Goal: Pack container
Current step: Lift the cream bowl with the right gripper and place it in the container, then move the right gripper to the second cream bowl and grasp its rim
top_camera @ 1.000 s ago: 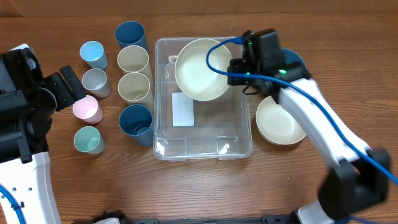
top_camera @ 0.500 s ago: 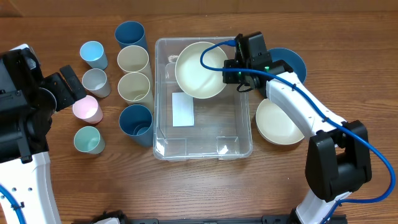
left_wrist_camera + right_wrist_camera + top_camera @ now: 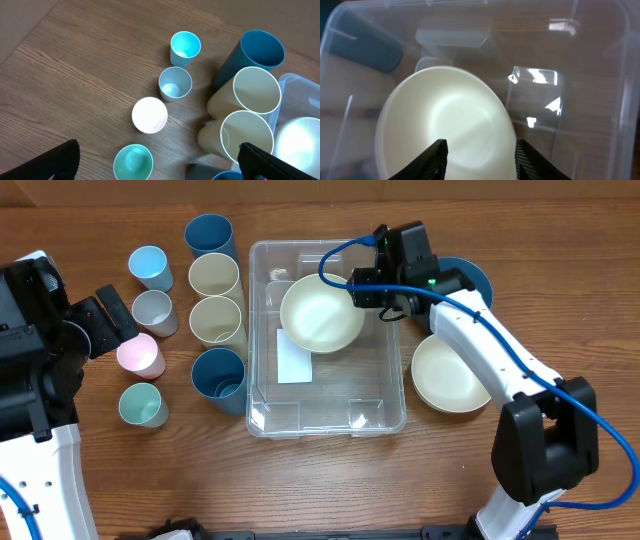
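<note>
Overhead shot: the clear container (image 3: 340,395) sits mid-table, white label (image 3: 294,360) on its base. A cream bowl (image 3: 322,313) is inside it, up toward the far end. The right gripper (image 3: 360,288) hangs over that bowl's right edge. On the right wrist cam its jaws stand apart with the rim between them, so it looks let go, not pinched. The left gripper (image 3: 160,162) is off to the left, jaws spread wide, holding nothing, above the cups (image 3: 215,277) clustered left of the container. A second cream bowl (image 3: 450,375) sits on the table just right of the container, with a blue bowl (image 3: 478,280) behind it, partly hidden by the arm.
</note>
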Controlling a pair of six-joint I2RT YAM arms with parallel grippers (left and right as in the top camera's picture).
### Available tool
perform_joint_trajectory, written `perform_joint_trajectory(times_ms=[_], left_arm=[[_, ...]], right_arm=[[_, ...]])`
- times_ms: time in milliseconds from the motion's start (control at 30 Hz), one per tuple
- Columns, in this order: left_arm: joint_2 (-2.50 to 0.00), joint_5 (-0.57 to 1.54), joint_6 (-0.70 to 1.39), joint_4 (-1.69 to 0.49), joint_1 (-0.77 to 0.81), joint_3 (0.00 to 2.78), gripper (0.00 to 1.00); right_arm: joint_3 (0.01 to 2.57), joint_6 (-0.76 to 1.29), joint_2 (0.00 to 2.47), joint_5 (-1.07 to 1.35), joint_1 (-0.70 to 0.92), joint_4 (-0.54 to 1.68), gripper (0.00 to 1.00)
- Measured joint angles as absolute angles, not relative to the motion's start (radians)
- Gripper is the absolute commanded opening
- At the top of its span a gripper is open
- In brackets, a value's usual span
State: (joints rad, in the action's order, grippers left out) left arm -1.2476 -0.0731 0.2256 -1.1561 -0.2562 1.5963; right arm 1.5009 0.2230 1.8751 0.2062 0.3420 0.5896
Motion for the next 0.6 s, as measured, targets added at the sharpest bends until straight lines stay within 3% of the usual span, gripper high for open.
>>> perform_joint_trajectory(times_ms=[233,300,467,600], left_arm=[[-1.248,-0.073,0.226,-1.156,-0.256,1.596,1.0],[-1.248,-0.073,0.226,-1.156,-0.256,1.596,1.0],[-1.248,-0.073,0.226,-1.156,-0.256,1.596,1.0],[-1.248,-0.073,0.226,-1.156,-0.256,1.596,1.0]], right_arm=[[1.585,0.216,1.694,0.221,0.313,0.891,0.53],[1.596,0.215,1.618,0.22,0.277,0.988,0.59],[1.623,0.239,1.471,0.168,0.089,1.243,0.63],[1.583,0.254,1.489,0.141,-0.078,1.26,0.63]])
